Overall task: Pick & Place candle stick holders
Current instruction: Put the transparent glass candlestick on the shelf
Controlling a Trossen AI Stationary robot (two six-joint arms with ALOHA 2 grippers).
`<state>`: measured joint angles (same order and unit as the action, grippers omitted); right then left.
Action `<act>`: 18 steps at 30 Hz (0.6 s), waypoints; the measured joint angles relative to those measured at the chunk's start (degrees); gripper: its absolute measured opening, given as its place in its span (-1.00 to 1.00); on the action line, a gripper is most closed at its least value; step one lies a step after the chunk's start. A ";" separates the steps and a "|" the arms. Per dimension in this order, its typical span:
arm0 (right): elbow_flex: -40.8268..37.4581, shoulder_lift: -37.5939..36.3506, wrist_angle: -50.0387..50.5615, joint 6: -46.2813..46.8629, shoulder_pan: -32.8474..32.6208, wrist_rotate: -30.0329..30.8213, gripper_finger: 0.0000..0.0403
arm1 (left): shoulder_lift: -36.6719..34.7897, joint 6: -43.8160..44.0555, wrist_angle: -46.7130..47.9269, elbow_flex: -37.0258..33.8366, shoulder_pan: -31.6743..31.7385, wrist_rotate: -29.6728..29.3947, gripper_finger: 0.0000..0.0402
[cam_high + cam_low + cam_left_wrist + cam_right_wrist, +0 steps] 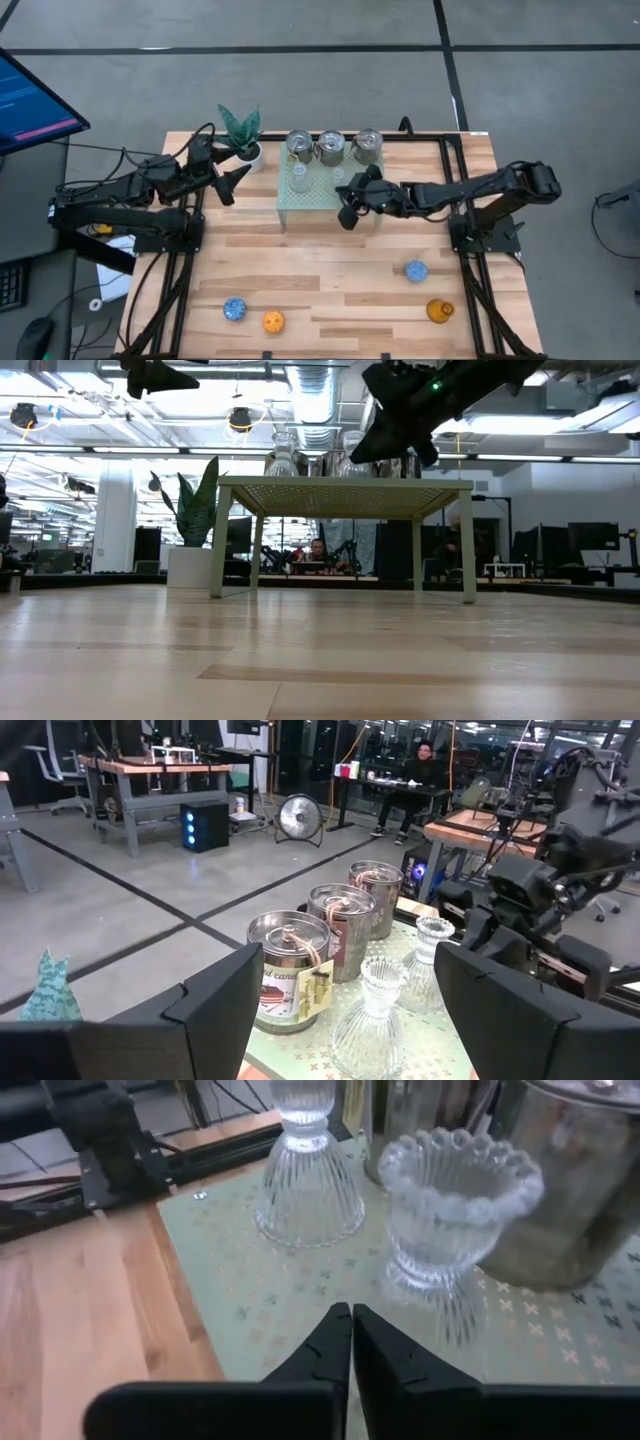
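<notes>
a clear ribbed glass candle holder [455, 1215] is seen just beyond the right pincer [352, 1342], whose fingers are pressed together, empty.

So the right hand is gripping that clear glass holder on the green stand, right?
Not quite. In the right wrist view the right hand is shut on nothing; the clear glass holder stands free on the green stand, just beyond its fingertips.
</notes>
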<state>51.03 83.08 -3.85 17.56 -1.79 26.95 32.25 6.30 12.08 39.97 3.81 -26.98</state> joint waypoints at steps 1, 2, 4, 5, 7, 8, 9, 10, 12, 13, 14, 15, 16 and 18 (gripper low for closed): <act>0.02 0.70 -1.14 -0.26 0.41 -0.37 -0.99 | 0.00 -0.04 -0.02 0.00 0.02 0.00 0.48; 0.09 1.37 -1.93 -0.58 0.78 -1.24 -0.99 | 0.00 -0.04 -0.02 0.00 0.02 0.00 0.48; -0.16 1.95 -2.37 -1.08 1.43 -2.10 -0.99 | 0.01 -0.04 0.00 0.00 0.00 0.00 0.48; -0.05 2.45 -4.03 -1.10 1.75 -2.47 -0.99 | 0.04 -0.04 -0.01 0.00 0.02 -0.02 0.48; 0.09 3.26 -5.27 -1.09 2.34 -3.29 -0.98 | 0.07 -0.04 0.01 0.00 0.02 -0.02 0.48; -0.01 3.54 -5.64 -1.09 2.45 -3.52 -0.98 | 0.06 -0.04 0.01 0.00 0.01 -0.01 0.48; -0.07 3.66 -5.87 -1.09 2.47 -3.59 -0.98 | 0.06 -0.04 0.02 0.00 0.02 -0.02 0.48; -0.09 3.58 -6.21 -1.08 2.44 -3.58 -0.98 | 0.04 -0.04 0.02 0.00 0.02 0.00 0.48; -0.04 2.60 -6.23 -1.04 2.01 -3.78 -0.99 | 0.04 -0.04 0.00 0.00 0.02 -0.01 0.48; -0.04 1.77 -5.82 -1.02 1.66 -4.10 -1.00 | 0.04 -0.04 0.02 0.00 0.02 -0.01 0.48; -0.04 0.78 -5.63 -1.02 1.14 -4.23 -1.00 | 0.04 -0.04 0.01 0.00 0.02 -0.02 0.48; -0.02 -0.41 -4.70 -1.02 0.57 -4.06 -1.00 | 0.04 -0.04 0.02 0.00 0.02 -0.02 0.48; -0.02 -1.68 -3.16 -0.99 0.04 -3.05 -1.00 | 0.04 -0.04 0.02 0.00 0.02 -0.02 0.48; 0.02 -4.02 1.47 -0.07 -1.09 0.50 -1.00 | 0.04 -0.04 0.02 0.00 0.02 -0.02 0.48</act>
<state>51.05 79.06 -2.38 17.49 -2.89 27.45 32.29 6.26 12.10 39.97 3.84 -27.00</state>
